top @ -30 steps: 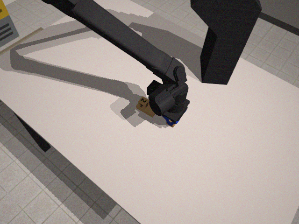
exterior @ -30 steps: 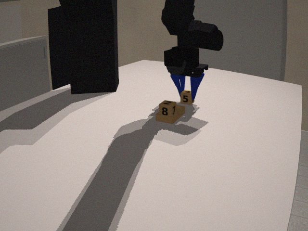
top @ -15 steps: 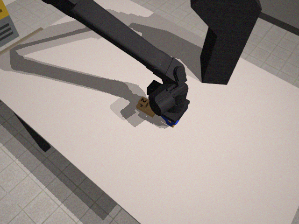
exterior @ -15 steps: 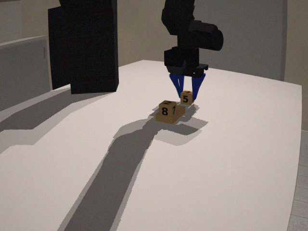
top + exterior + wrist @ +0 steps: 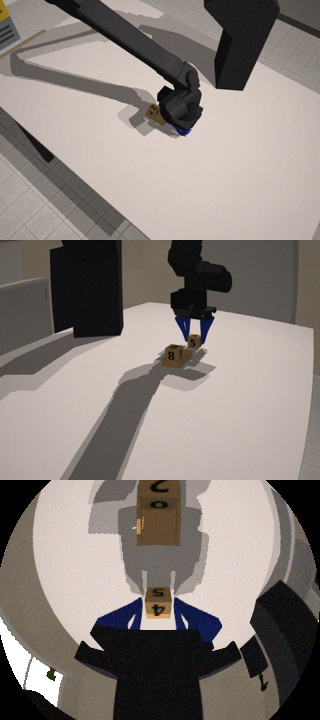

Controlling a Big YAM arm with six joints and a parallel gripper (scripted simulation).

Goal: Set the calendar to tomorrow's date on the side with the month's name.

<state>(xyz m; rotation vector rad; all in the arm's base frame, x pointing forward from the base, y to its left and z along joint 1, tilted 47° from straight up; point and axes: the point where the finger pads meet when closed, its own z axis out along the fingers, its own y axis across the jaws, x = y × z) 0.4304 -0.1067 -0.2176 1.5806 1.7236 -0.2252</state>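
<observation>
The tray (image 5: 159, 120) (image 5: 169, 362) (image 5: 160, 530) held one cube (image 5: 152, 109) (image 5: 171, 354) (image 5: 159, 504) at its near end. Beyond it, the loose cube (image 5: 185, 135) (image 5: 192, 342) (image 5: 158, 603) stood between the gripper's (image 5: 182, 131) (image 5: 194, 342) (image 5: 158, 600) parted, unclamped fingers. It looked light, stiff and perhaps slick, best taken squarely by opposite side faces.

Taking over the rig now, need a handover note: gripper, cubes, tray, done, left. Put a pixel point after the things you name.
Gripper (image 5: 195, 341) (image 5: 158, 600): open, fingers either side of the loose cube (image 5: 193, 341) (image 5: 158, 603), not clamped.
Loose cube: outside the tray, 5 and 4 among its visible faces.
Other cube (image 5: 153, 110) (image 5: 173, 352) (image 5: 158, 490): in the tray (image 5: 160, 120) (image 5: 170, 362) (image 5: 159, 530), 2 on top.
Done: one cube in tray; target date unconfirmed.
Left: check the date, seat the loose cube beside it, digits upright, let go.
</observation>
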